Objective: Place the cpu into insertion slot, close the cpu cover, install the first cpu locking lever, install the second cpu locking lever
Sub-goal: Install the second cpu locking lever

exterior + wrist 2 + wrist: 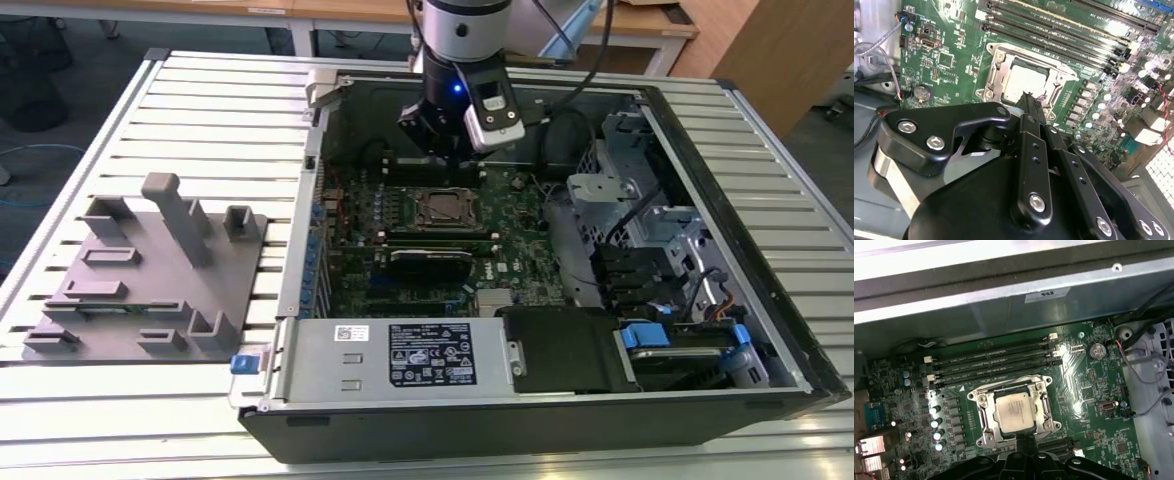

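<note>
The cpu (1012,411) lies flat in the insertion slot (441,207) on the green board, its silvery top showing through the window of the cpu cover (983,410). The cover lies down over it. In the second wrist view the cpu (1024,80) sits just beyond my fingertips, framed by the cover (1056,82). My gripper (1026,97) is shut with nothing in it and hovers over the socket's edge. In the first wrist view the gripper (1024,441) is at the cover's near rim. In the exterior view the gripper (447,150) hangs over the board just behind the socket.
Long black memory slots (994,360) run beside the socket. The case wall (1004,295) rises behind them. A power supply (400,355), a metal drive cage (667,250) and cables (1149,370) crowd the case. A grey fixture with pegs (147,270) stands at the exterior view's left.
</note>
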Controlling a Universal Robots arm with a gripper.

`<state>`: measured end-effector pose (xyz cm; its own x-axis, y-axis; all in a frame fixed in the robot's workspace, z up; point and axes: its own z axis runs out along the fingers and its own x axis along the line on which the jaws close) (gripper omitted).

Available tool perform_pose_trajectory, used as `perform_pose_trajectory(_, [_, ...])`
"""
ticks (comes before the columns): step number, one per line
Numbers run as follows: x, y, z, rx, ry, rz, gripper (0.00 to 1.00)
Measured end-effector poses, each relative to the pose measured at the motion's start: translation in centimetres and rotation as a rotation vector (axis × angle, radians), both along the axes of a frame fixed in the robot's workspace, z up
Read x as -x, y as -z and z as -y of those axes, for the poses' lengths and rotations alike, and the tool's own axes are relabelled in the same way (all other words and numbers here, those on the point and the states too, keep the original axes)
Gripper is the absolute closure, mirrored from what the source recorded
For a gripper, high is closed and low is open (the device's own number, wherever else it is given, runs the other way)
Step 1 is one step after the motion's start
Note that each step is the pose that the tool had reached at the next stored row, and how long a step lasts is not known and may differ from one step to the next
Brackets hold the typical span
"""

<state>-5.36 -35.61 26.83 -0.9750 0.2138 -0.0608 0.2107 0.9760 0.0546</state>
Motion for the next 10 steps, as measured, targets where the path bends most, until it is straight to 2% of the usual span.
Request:
perform_pose_trajectory(7, [0.00,0.56,0.35,0.0003,0.000,-0.0001,0.90])
perform_pose_trajectory(10, [0.00,0.63,0.63,0.0001,0.000,0.0000,0.90])
